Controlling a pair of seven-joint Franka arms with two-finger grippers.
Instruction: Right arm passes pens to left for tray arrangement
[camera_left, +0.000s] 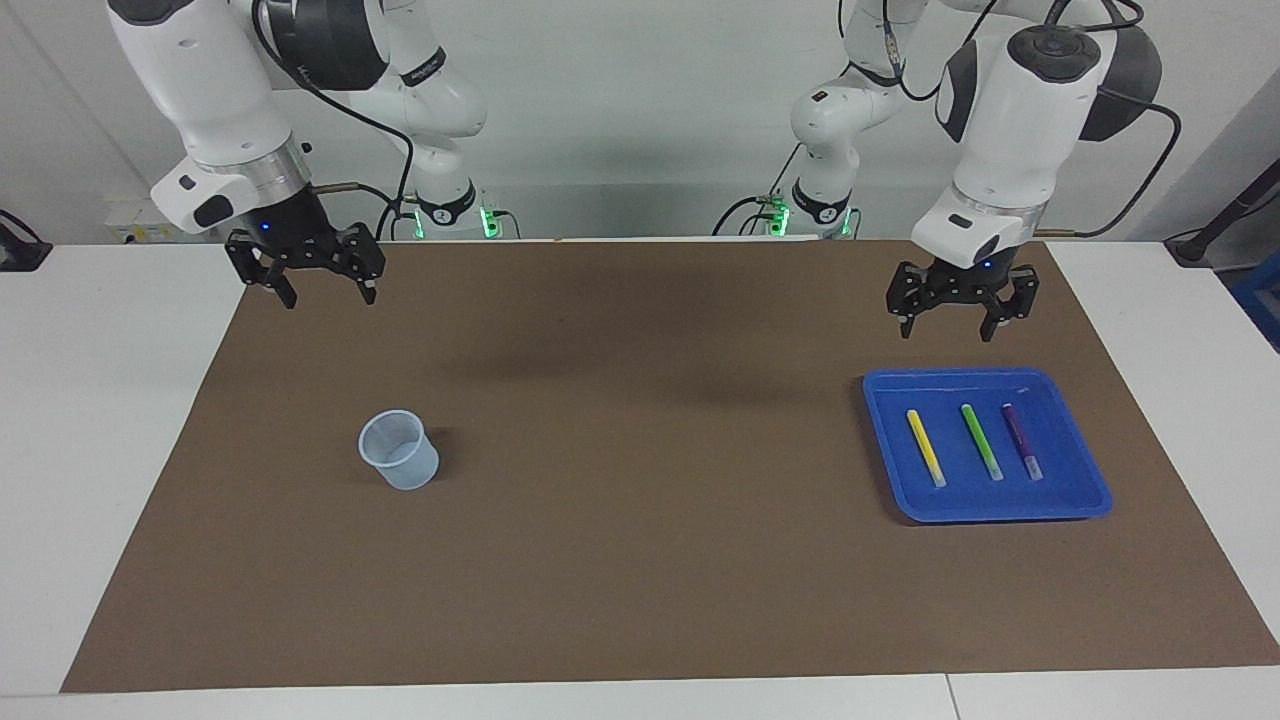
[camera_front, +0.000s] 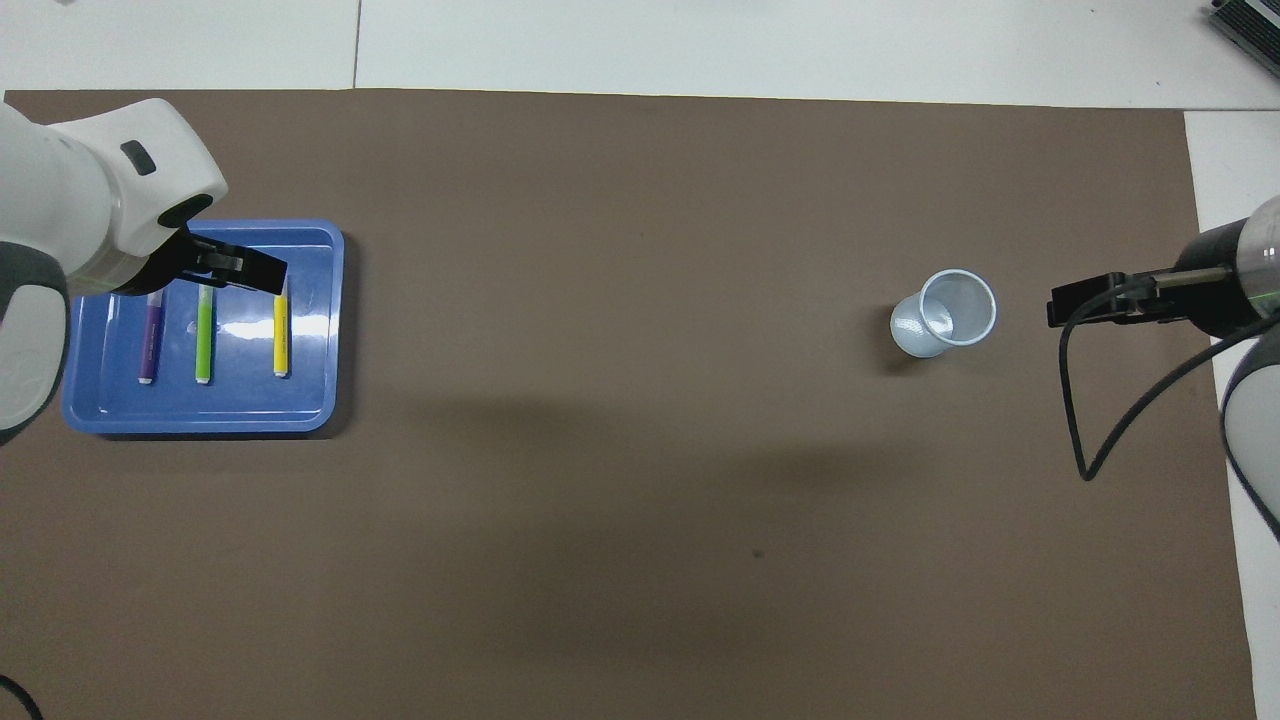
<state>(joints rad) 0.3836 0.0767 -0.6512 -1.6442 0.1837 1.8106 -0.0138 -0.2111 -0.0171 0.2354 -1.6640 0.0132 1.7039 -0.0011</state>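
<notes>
Three slim yellow, green and purple marker pens (camera_left: 978, 443) lying in shallow bright blue plastic tray (camera_left: 1088, 500), left gripper (camera_left: 952, 318) spread empty above tray's robot-side rim, right gripper (camera_left: 323, 285) spread empty, well apart from tray, translucent bluish cup (camera_left: 399, 450) empty

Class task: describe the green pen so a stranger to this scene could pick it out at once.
Find the blue tray on the brown mat at the left arm's end of the table. Three pens lie side by side in it. The green pen is the middle one, between the yellow pen and the purple pen.

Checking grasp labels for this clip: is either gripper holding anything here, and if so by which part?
Nothing is held. The left gripper hangs open above the mat beside the tray; the right gripper waits open. All three pens lie in the tray.
</notes>
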